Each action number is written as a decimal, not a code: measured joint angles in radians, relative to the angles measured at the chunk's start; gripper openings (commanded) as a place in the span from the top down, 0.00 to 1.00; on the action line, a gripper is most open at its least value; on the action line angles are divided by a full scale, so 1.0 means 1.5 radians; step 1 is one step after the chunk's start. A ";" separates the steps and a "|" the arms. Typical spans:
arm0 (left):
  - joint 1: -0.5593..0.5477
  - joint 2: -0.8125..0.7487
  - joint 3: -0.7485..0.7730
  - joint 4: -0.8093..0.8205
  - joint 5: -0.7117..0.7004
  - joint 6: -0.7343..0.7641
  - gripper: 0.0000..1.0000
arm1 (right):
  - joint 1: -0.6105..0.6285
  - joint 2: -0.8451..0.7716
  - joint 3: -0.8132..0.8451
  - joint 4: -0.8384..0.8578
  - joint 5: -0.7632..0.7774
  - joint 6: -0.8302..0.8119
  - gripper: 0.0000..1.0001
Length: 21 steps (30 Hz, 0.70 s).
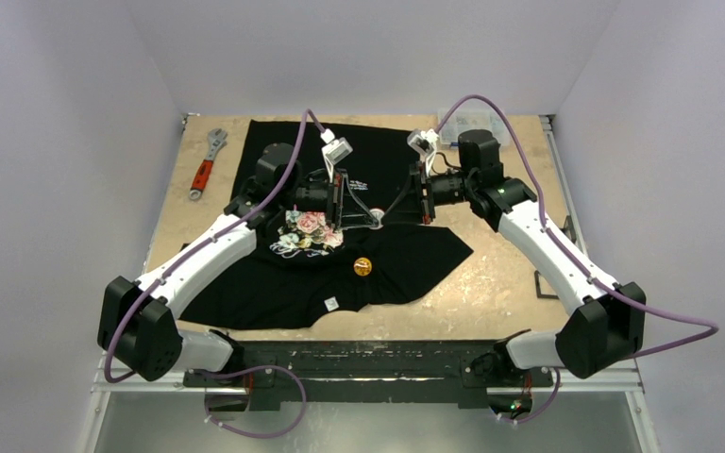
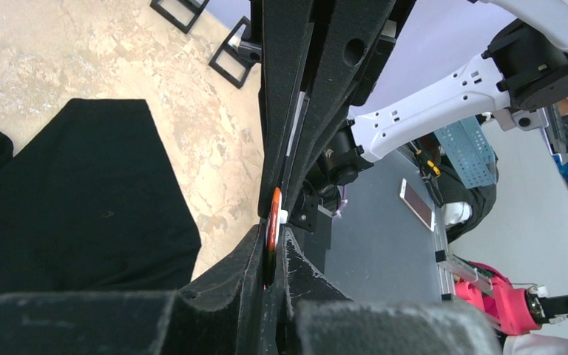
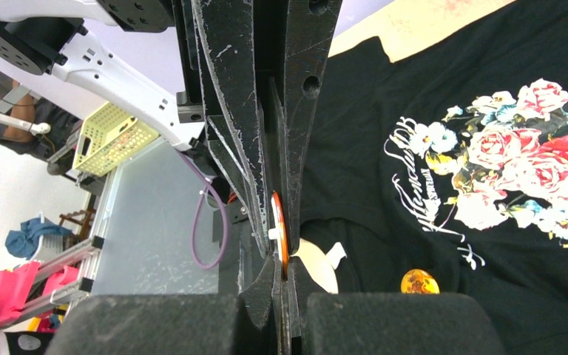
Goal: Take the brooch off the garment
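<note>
Between the arms in the top view, the left end effector (image 1: 366, 215) and the right end effector (image 1: 389, 211) meet tip to tip above the garment (image 1: 274, 283), which lies spread on the tabletop (image 1: 491, 274). Just nearer than the tips an amber round piece (image 1: 362, 266) rests on the cloth. Nearer still is a white neck label (image 1: 332, 303), too small to read.

From the left wrist, both sets of fingers are clamped on a thin orange disc with a white nub. I take this for the brooch (image 2: 272, 222), and it seems clear of the fabric.

From the right wrist the same pinch shows. Beside it run roses (image 3: 540, 163) and white cursive lettering (image 3: 423, 200), not legible. Setting the brooch down likely remains. Whether the amber piece is pinned, I cannot tell.
</note>
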<state>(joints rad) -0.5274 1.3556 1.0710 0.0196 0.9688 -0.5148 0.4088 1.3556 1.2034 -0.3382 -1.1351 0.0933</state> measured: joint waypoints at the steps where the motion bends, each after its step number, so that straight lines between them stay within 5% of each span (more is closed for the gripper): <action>1: -0.001 0.001 0.002 -0.004 0.000 0.003 0.97 | 0.000 0.000 0.002 -0.005 0.002 -0.004 1.00; 14: -0.008 0.014 0.028 -0.070 -0.014 0.037 0.95 | 0.004 0.010 0.016 -0.051 0.017 -0.047 1.00; 21: -0.011 0.025 0.040 -0.091 -0.024 0.044 0.79 | 0.008 0.011 0.026 -0.069 0.028 -0.078 1.00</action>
<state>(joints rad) -0.5446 1.3937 1.1316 -0.1162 0.9333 -0.4492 0.4213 1.3727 1.2419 -0.4419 -1.0931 -0.0242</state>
